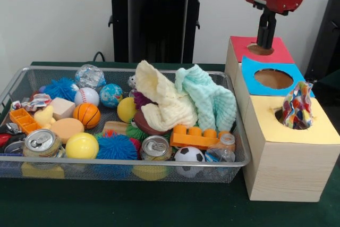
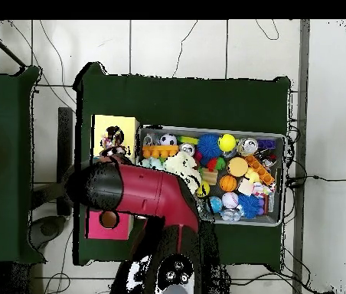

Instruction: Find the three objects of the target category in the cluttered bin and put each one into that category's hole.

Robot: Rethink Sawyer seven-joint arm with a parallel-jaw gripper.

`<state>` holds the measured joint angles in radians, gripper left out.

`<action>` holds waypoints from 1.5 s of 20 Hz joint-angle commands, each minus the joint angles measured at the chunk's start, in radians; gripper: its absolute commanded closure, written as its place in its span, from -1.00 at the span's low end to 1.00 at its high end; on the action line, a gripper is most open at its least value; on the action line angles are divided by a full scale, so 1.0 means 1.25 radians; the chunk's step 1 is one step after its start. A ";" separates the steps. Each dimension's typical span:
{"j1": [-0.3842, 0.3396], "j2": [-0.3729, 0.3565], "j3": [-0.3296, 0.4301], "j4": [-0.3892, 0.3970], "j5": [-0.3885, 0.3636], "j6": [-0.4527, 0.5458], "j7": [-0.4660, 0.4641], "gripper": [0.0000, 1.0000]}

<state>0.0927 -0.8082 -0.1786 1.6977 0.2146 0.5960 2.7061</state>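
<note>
A wooden box has three holes in a row: red top (image 1: 260, 49) at the back, blue top (image 1: 272, 79) in the middle, yellow top (image 1: 297, 126) nearest. A crumpled multicoloured wrapper (image 1: 297, 104) sticks up out of the yellow hole; it also shows in the overhead view (image 2: 113, 142). My gripper (image 1: 265, 38) hangs over the blue hole, with nothing visibly in it. In the overhead view the red arm (image 2: 141, 191) covers the gripper and the blue hole. The wire bin (image 1: 79, 169) holds a yellow cloth (image 1: 162, 97), a mint cloth (image 1: 210, 97) and two crushed cans (image 1: 41, 142) (image 1: 155, 147).
The bin also holds a basketball (image 1: 86, 114), a baseball (image 1: 86, 97), a yellow ball (image 1: 82, 145), a blue spiky ball (image 1: 117, 146), a toy soccer ball (image 1: 189, 155), an orange brick (image 1: 194, 137) and a small plastic bottle (image 1: 223, 150). The box stands right beside the bin on a green cloth.
</note>
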 commanded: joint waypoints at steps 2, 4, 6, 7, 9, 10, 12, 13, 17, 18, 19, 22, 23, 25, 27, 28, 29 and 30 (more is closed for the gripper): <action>-0.020 0.006 0.031 0.138 -0.001 -0.050 0.061 1.00; -0.018 0.008 0.028 0.141 -0.005 -0.053 0.062 1.00; -0.026 0.001 0.027 0.166 -0.005 -0.066 0.058 1.00; -0.037 0.002 0.031 0.173 -0.007 -0.075 0.049 1.00; -0.049 0.000 0.035 0.194 -0.008 -0.095 0.042 1.00; -0.054 -0.004 0.037 0.209 -0.009 -0.108 0.039 1.00; -0.049 0.017 0.036 0.192 -0.007 -0.111 0.053 1.00; -0.039 0.026 0.030 0.180 -0.006 -0.107 0.066 1.00; -0.027 0.015 0.009 0.162 -0.010 -0.063 0.070 1.00; -0.035 0.002 0.009 0.176 -0.011 -0.060 0.060 1.00; -0.024 -0.003 0.002 0.157 -0.012 -0.035 0.067 1.00; -0.042 -0.045 -0.006 0.183 -0.019 -0.012 0.041 1.00; -0.036 -0.042 -0.008 0.171 -0.019 -0.001 0.046 1.00; -0.044 -0.052 -0.006 0.170 -0.019 0.011 0.036 1.00; -0.042 -0.053 -0.007 0.156 -0.019 0.031 0.039 1.00; -0.038 -0.057 -0.014 0.149 -0.023 0.045 0.042 1.00; -0.034 -0.057 -0.015 0.133 -0.023 0.062 0.047 1.00; -0.034 -0.062 -0.016 0.121 -0.022 0.081 0.046 1.00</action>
<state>0.0692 -0.8649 -0.2016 1.8450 0.2113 0.5402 2.7061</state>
